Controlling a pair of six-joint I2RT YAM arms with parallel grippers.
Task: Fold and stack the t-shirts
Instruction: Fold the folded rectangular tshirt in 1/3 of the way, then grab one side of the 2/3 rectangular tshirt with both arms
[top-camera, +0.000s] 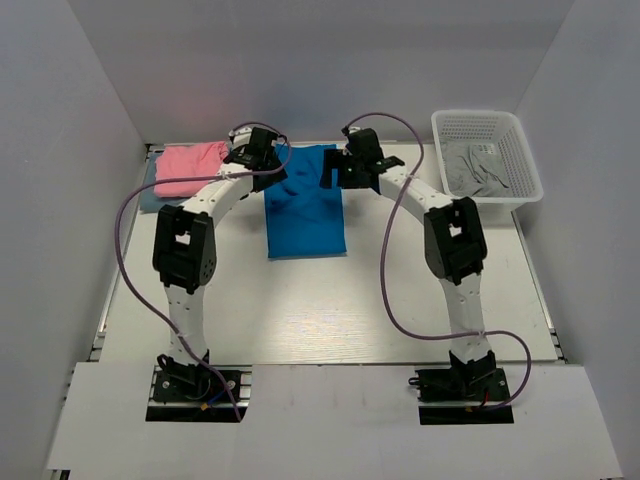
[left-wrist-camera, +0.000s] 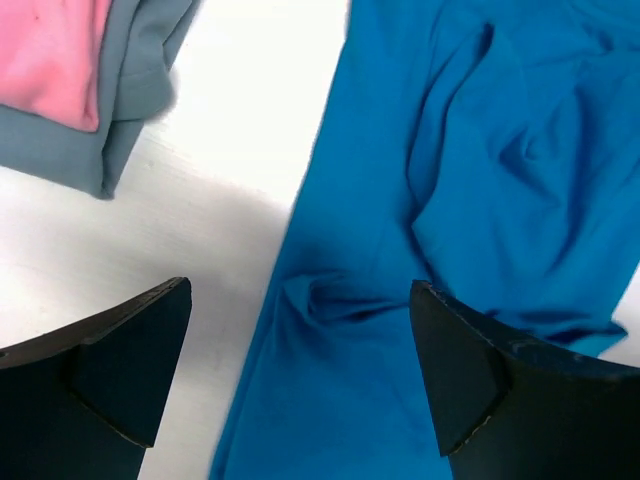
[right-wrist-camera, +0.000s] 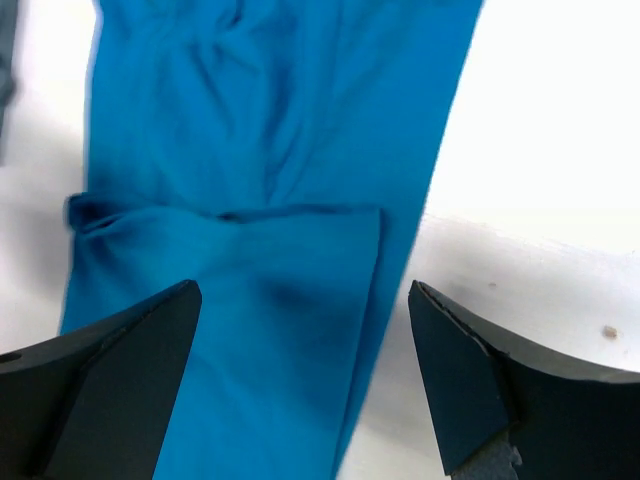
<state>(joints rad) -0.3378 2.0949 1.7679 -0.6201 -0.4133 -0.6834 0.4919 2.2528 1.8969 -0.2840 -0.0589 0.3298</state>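
Note:
The bright blue t-shirt (top-camera: 305, 205) lies on the table folded into a long strip, wrinkled at its far end. My left gripper (top-camera: 272, 160) is open and empty above the strip's far left edge (left-wrist-camera: 300, 300). My right gripper (top-camera: 338, 170) is open and empty above the strip's far right edge (right-wrist-camera: 385, 290). The pink t-shirt (top-camera: 190, 165) lies folded on the folded grey-blue t-shirt (top-camera: 148, 196) at the far left; both show in the left wrist view, the pink one (left-wrist-camera: 50, 60) on the grey-blue one (left-wrist-camera: 125, 100).
A white mesh basket (top-camera: 525, 145) at the far right holds grey cloth (top-camera: 478, 170). White walls close in the table on the left, back and right. Purple cables loop from both arms over the table.

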